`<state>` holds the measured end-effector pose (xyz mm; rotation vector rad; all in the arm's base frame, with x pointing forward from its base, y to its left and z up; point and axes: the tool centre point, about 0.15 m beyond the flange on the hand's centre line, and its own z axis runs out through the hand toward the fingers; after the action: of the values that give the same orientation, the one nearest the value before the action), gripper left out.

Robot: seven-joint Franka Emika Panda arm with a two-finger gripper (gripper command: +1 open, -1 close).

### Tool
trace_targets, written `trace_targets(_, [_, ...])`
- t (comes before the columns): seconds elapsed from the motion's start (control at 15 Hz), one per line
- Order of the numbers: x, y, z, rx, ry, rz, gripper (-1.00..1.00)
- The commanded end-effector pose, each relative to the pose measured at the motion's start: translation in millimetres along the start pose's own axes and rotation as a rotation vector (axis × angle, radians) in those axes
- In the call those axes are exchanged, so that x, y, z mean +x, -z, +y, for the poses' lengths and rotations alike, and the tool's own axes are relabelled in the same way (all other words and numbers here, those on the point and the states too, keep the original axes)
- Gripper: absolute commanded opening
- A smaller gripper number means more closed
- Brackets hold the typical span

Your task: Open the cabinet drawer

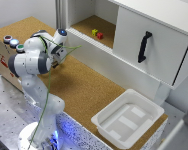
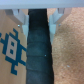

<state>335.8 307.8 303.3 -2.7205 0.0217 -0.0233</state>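
Observation:
The cabinet (image 1: 159,15) is a large white unit at the back, on the exterior view's right. Its open cork-lined shelf (image 1: 89,22) is on the left part. Its white panel (image 1: 164,55) carries a black bar handle (image 1: 144,46) and looks flush with the front. My gripper (image 1: 55,60) points down over the cork tabletop at the exterior view's left, far from the handle and partly hidden by my arm. In the wrist view the gripper (image 2: 37,17) is nearly closed, its pale fingertips (image 2: 19,19) holding a dark object.
A shallow white plastic tray (image 1: 128,119) sits at the front right of the cork tabletop (image 1: 84,87). A cardboard box (image 1: 6,57) with coloured buttons stands at the left; its blue print (image 2: 12,47) shows in the wrist view. Small red and yellow blocks (image 1: 97,34) lie on the shelf.

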Motion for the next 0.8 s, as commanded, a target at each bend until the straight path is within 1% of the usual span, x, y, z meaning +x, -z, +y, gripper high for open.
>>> trace_targets(0.0, [20.6, -16.2, 88.4, -0.031, -0.04, 0.017, -1.0])
trace_targets(0.13, [24.4, -17.8, 111.4, -0.058, -0.07, 0.02, -1.0])
trace_targets(0.27, [28.9, -15.2, 129.1, -0.058, -0.089, 0.027, -1.0])
trace_targets(0.73, [46.0, 15.6, 188.2, -0.092, -0.169, 0.089, -1.0])
